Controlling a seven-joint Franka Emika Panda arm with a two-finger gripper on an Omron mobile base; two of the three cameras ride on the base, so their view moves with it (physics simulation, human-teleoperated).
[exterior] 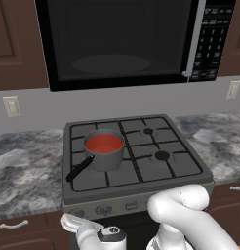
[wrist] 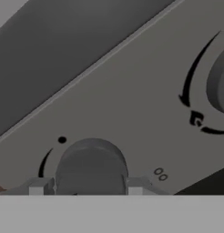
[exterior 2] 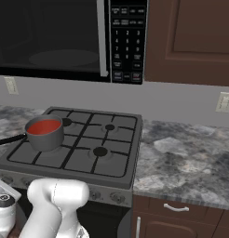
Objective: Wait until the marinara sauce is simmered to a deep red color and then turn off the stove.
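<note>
Gripper fingers clamp one round grey knob; another knob sits beside it. One metal saucepan of smooth red marinara sauce on the four-burner stove.

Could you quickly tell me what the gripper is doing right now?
Gripper: closed on a stove knob, one finger on each side.

The microwave's keypad carried rows of white digits and button labels, too small to read for certain. On the stove's front panel, a small "00"-like mark stood beside a knob, with a black dot and curved arc above it.
</note>
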